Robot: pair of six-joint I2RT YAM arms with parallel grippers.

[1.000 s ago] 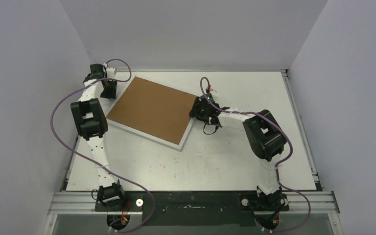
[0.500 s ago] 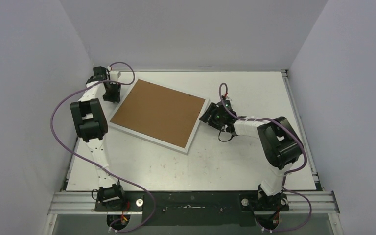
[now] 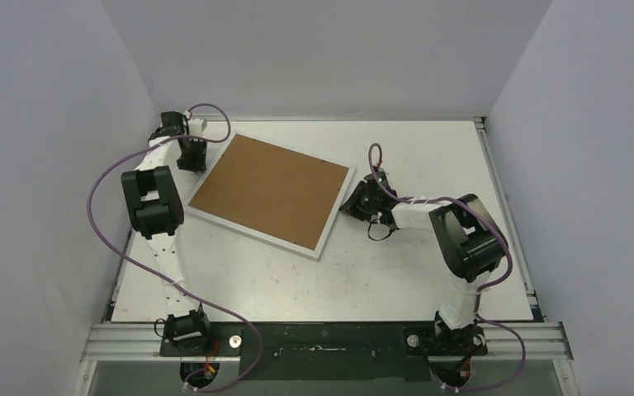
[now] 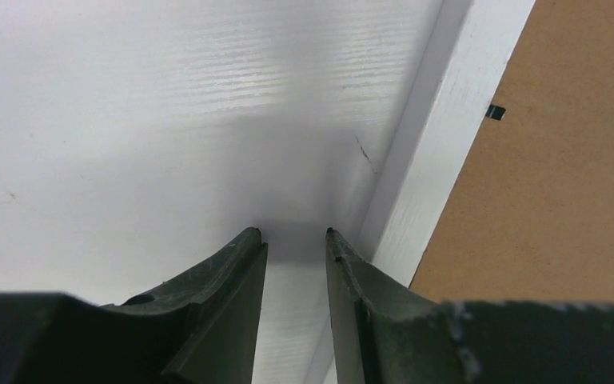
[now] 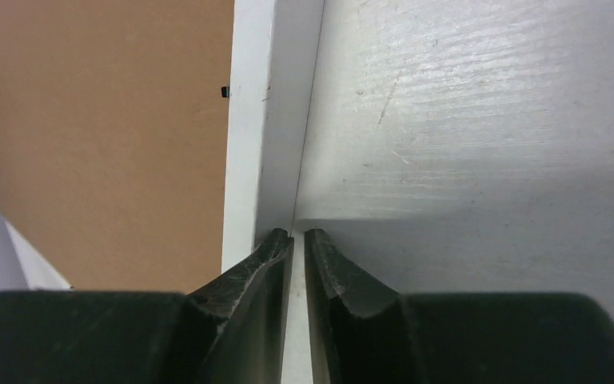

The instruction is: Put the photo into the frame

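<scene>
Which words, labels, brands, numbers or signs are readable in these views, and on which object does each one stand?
None can be read.
The frame and its brown board are blank in all three views.
The table carries only scratches and small stains.
The left arm and the right arm show no legible mark; any print there is too small to tell.

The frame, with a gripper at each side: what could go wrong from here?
The right gripper, nearly closed, meets only the thin white rim of the frame, so it may slip off. The left gripper holds nothing, its fingertips over bare table beside the rim, so a push could slide the frame.
</scene>
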